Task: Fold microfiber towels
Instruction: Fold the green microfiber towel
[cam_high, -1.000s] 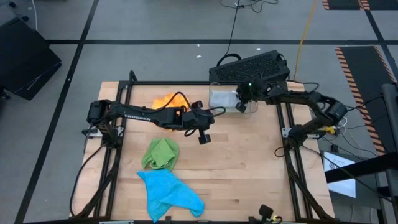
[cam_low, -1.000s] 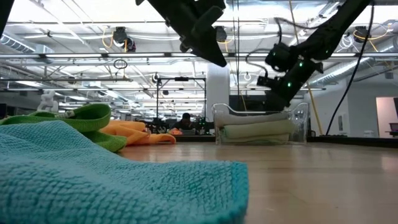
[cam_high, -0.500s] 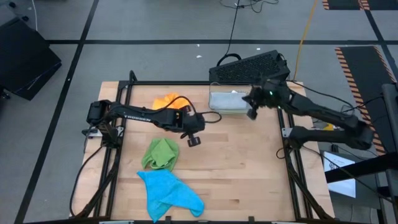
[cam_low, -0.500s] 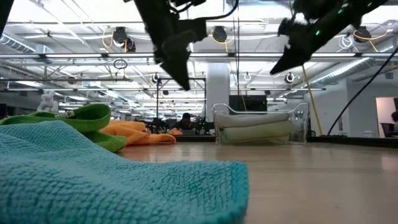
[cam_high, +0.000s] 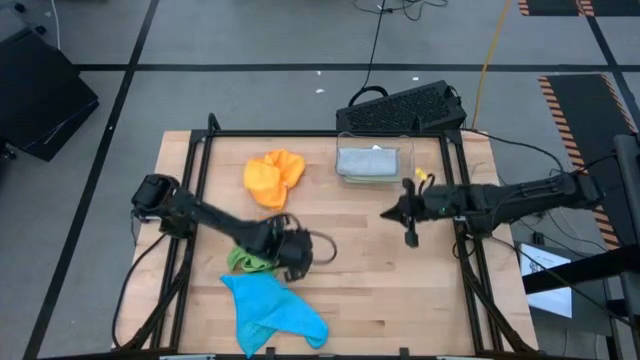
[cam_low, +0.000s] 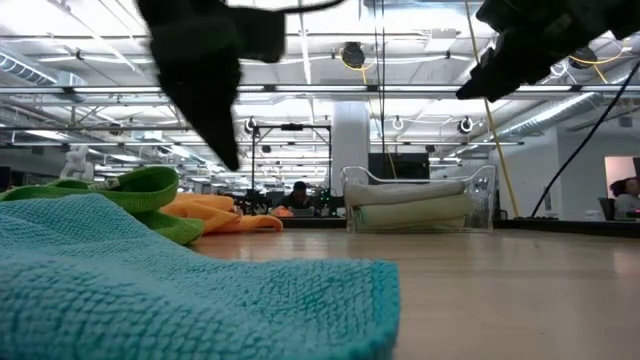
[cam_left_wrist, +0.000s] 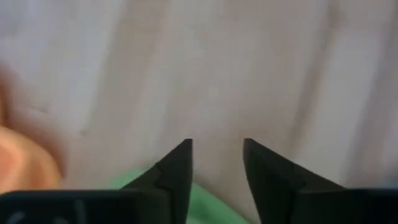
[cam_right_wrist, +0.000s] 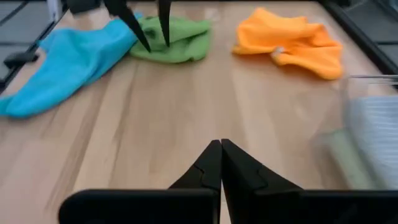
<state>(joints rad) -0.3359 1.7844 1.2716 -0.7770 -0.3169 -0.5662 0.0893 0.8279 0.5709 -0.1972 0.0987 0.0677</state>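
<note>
Three loose microfiber towels lie on the wooden table: an orange one (cam_high: 273, 175) at the far left, a crumpled green one (cam_high: 247, 262) in the middle left, and a blue one (cam_high: 270, 310) spread at the near edge. My left gripper (cam_high: 291, 260) hangs open, pointing down, just above the green towel's right edge (cam_right_wrist: 186, 37); its two fingers (cam_right_wrist: 163, 25) stand apart over the cloth. My right gripper (cam_right_wrist: 221, 144) is shut and empty, held in the air at mid-right (cam_high: 386, 213), pointing toward the table's left.
A clear plastic bin (cam_high: 371, 163) with folded towels stands at the far edge, right of the orange towel. Bare wood lies between the two grippers. A black frame (cam_high: 465, 230) borders the table's sides. A dark case (cam_high: 400, 108) lies beyond the far edge.
My left gripper has swung from the table's middle toward the near left and come down over the green towel, tipping more steeply downward. My right gripper has drawn back from the bin toward the near and right side, staying shut. The towels have not moved.
</note>
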